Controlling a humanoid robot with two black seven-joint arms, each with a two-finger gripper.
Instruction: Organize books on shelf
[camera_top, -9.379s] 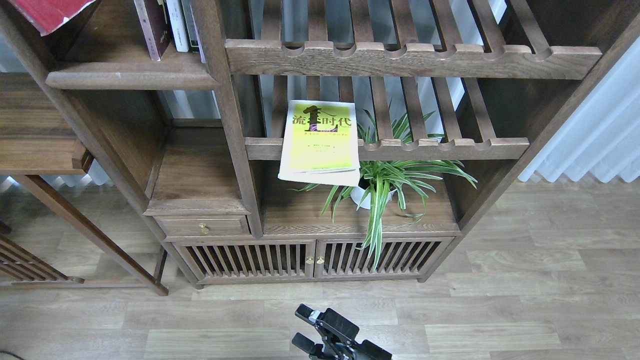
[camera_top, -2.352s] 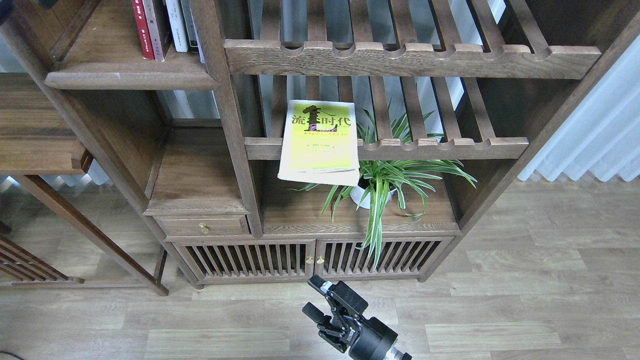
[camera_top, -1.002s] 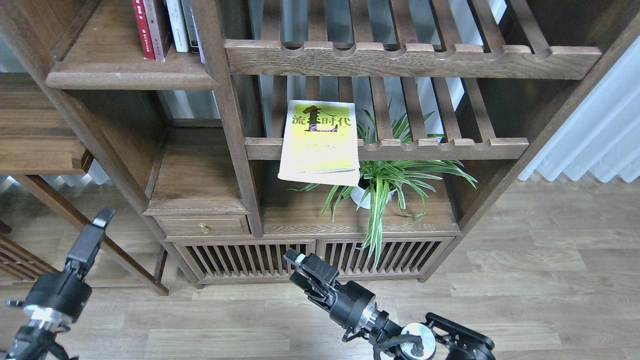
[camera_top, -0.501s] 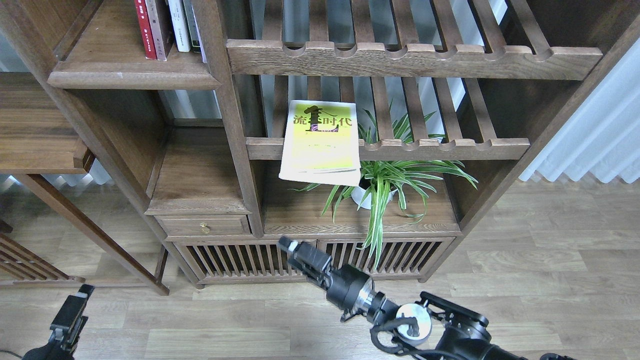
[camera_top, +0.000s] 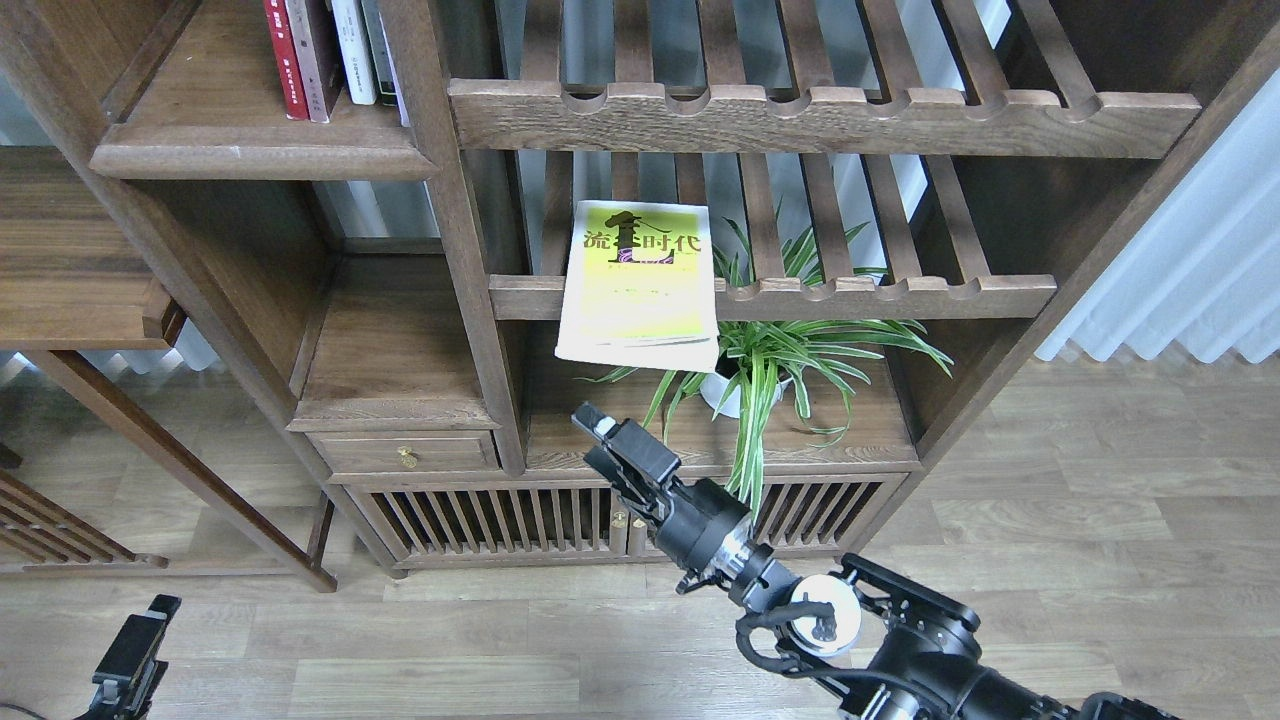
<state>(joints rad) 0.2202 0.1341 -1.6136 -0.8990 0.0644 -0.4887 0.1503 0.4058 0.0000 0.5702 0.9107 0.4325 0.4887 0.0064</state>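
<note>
**A:** Since half a second back your right gripper has climbed from in front of the cabinet doors up to the ledge above them, and your left gripper has sunk further into the bottom-left corner. Nothing else budged.

**B:** What's the right one holding?

**A:** Nothing that I can see. It's pointing up and away from you, dark and nearly end-on, so I can't tell how far apart the jaws are. Same for the left: you only get a sliver of it, state unreadable.

**B:** And the book?

**A:** The yellow book is above and slightly beyond the right jaws, well apart from them. It lies face up on the slatted rack, its near edge hanging over the front rail, which is probably why you're coming from below: that overhang looks like the easiest bit to pinch. The plant sits just right of the jaws' path, leaves drooping close, so watch for snagging.

**B:** Where does it go?

**A:** My guess is the shelf up and far left of the jaws, beside the red book and the maroon book standing upright. Their tops are cut off by the frame edge, and I can't make out the titles on their spines.
</note>
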